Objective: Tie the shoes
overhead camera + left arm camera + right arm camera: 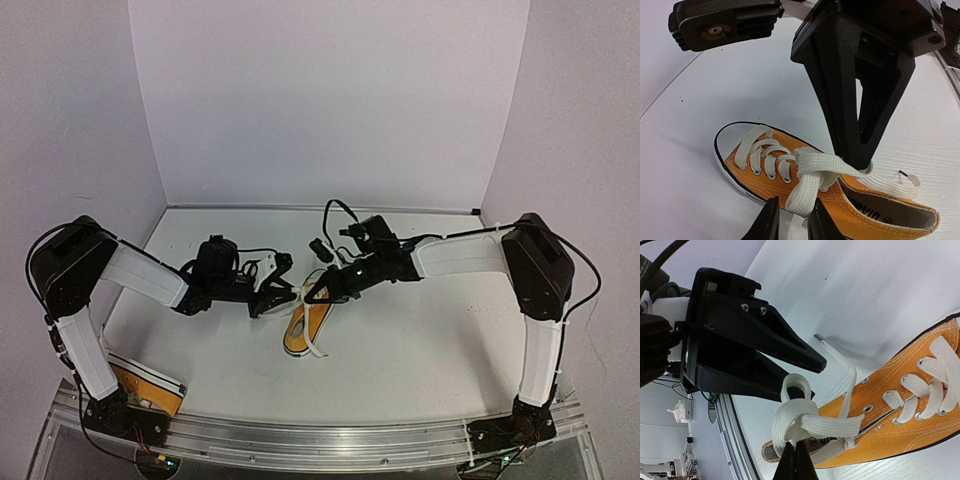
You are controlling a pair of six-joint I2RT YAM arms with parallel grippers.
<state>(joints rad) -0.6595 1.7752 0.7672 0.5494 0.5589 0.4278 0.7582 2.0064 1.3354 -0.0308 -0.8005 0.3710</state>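
- The left jaws are open around a strand of the white lace (801,192); the strand is running between the two fingers (771,222), which are standing apart.
- The right jaws are pressing together on a loop of the same lace, just above the crossing; this grip is probably stopping the loop from slipping open.
- Both sets of jaws are working close together over the top eyelets, likely because the knot is needing opposite pulls.
- One free end (907,176) is trailing slack across the shoe's opening.
- The orange shoe (305,328) is sitting on the tabletop (420,340), between the two arms.
- The second shoe (148,385) is lying at the near left corner, well apart; it is probably waiting its turn.
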